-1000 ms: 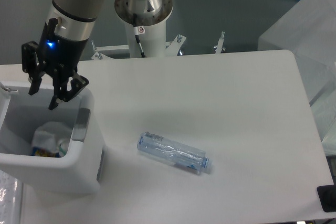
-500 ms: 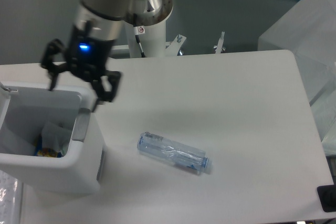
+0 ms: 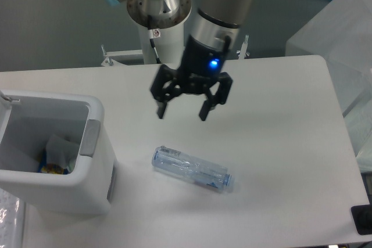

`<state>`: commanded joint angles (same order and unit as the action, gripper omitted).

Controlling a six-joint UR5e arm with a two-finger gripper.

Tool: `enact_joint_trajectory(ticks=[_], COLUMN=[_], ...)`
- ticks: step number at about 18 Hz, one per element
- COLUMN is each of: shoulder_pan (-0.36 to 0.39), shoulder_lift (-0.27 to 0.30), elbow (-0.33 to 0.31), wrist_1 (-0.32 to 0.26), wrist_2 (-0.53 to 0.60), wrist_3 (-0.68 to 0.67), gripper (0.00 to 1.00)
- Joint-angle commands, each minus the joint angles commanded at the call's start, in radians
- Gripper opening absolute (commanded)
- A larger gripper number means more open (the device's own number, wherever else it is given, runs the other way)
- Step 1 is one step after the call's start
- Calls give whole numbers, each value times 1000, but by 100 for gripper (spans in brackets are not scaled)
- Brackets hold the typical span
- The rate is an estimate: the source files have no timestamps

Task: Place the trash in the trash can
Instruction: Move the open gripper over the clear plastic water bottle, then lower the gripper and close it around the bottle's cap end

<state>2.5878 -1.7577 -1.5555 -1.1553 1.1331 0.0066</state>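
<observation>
Gripper (image 3: pixel 182 112) hangs over the table (image 3: pixel 279 120), above and a bit behind the bottle (image 3: pixel 192 169), not touching it. Jaws spread wide, nothing between them; two dark fingers (image 3: pixel 161 108) point down, one on each side. Blue light glows on the gripper body. Arm (image 3: pixel 224 10) comes down from top centre, grey w/ a light blue band at the joint; its white base post (image 3: pixel 160 27) stands behind the table's far edge.

Bottle lies on its side on the table, approx. centre-front, clear bluish plastic, long axis running left-to-right and tilted slightly toward the lower right. Cap end looks to be at the right, but can't tell for sure. Faint shadow under it. It is well apart from the bin (image 3: pixel 52 161).

Bin sits at the left edge of the table, white, boxy, rounded corners, open top, grey tab on its right rim. Inside, at the bottom: wrapper (image 3: pixel 58 152), crumpled pale plastic, w/ a bit of blue and yellow showing low at its left; green bit not clear from here. So wrapper is in the bin, bottle is outside it.

Right side of view: a translucent white box (image 3: pixel 343 39) beyond the table corner, something blue on top of it at the upper right. Small black item at the lower right corner, too cut off to ID.
</observation>
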Motion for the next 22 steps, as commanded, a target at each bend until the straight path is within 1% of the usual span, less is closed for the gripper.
enact_joint_trajectory(ticks=[3, 6, 9, 11, 13, 15, 18, 22], shoulder_pan=[-2, -5, -5, -11, -41, -49, -61, -69], shoulder_lift=[-86, -155, -206, -245, -293, -318, -371, -401], elbow=[14, 14, 17, 14, 17, 23, 51, 57], wrist_1=[60, 69, 84, 109, 130, 146, 149, 152], wrist_2=[97, 102, 122, 190, 256, 266, 277, 293], wrist_3=[-129, -149, -189, -235, -261, -286, -319, -347], gripper=[100, 100, 100, 100, 100, 100, 99, 99])
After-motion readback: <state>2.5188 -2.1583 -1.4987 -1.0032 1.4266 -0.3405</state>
